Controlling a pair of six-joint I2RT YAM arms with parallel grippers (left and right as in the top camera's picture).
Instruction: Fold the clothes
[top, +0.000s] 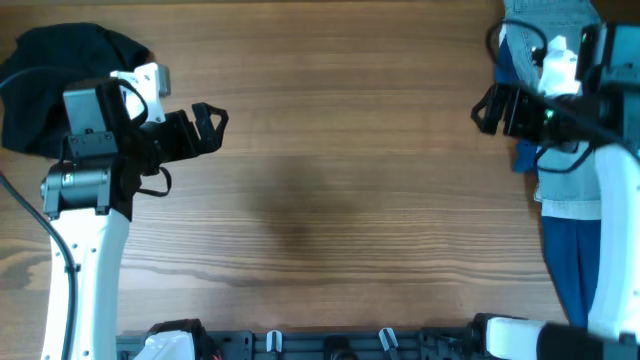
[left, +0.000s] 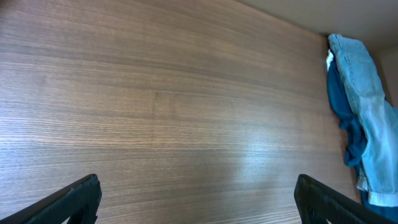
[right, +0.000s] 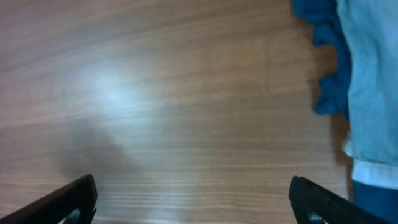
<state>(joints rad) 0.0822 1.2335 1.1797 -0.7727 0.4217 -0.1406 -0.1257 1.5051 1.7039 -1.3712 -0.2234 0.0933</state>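
— Well, what is hard to make out?
— Mostly the pile at the right edge of the brown wood-grain surface (top: 330, 150). The pale-blue denim shorts (top: 568, 180) lie there on a larger dark-blue garment (top: 572, 265). The right arm (top: 615, 230) crosses over them and the frame cuts both off, so I cannot tell pockets from waistband. Only a pale hem is clear.
— And the other side?
— A crumpled black garment (top: 50, 70) sits at the far left corner of the surface, partly behind the left arm (top: 85, 200) and clipped by the frame.
— The claws?
— The left claw (top: 212, 122) hangs over the left part of the surface, spread wide with nothing in it. Its wrist view catches only two dark fingertips (left: 74, 200) in the bottom corners. The right claw (top: 484, 108) hangs just inside the right edge of the surface, beside the pile, equally spread and holding nothing.
— The surface itself?
— Its grain runs side to side, with a soft dark shadow (top: 295, 215) at the centre and a pale sheen (right: 118, 93) in the right wrist view. A dark rail (top: 330, 345) runs along the near edge of the surface. Beyond the far edge, the left wrist view shows a pale strip (left: 323, 12), too little to tell what it is.
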